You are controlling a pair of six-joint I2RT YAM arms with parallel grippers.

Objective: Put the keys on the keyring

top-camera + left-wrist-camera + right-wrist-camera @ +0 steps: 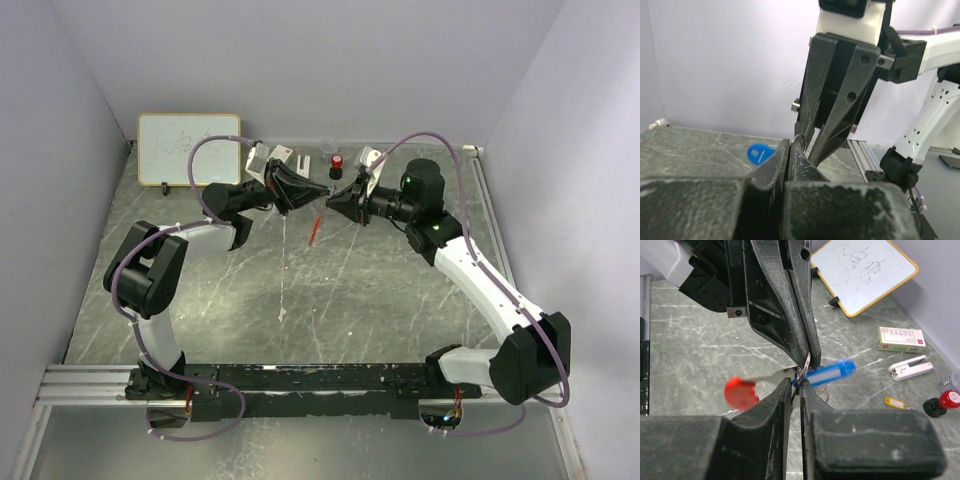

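Here, we find the two arms tip to tip above the back half of the grey marbled tabletop (400,290). The left tool (788,146) is clamped fully closed on the keyring (805,366) — a thin silvery ring that sticks out just past its fingertips. The right tool (796,385) meets the same ring from the opposite side. We see a slim slit between its fingers with the ring's edge right at the tips, and we cannot tell whether it pinches the wire or merely touches it.

Next to the ring, and seemingly hanging from it, is a blue tag (830,374) with a white label window. On the other side is a red plastic piece (740,392) on a thin silvery stem — both are blurred, so we cannot say whether that stem is chain or blade. All of this is held in the air above the tabletop.

Lying on the surface toward the back wall are a yellow tag (895,402) with its own small ring, a white stapler (910,369), a white box (901,339) with red print and a red-and-black cylinder (942,402). A whiteboard (188,148) stands at the far left.
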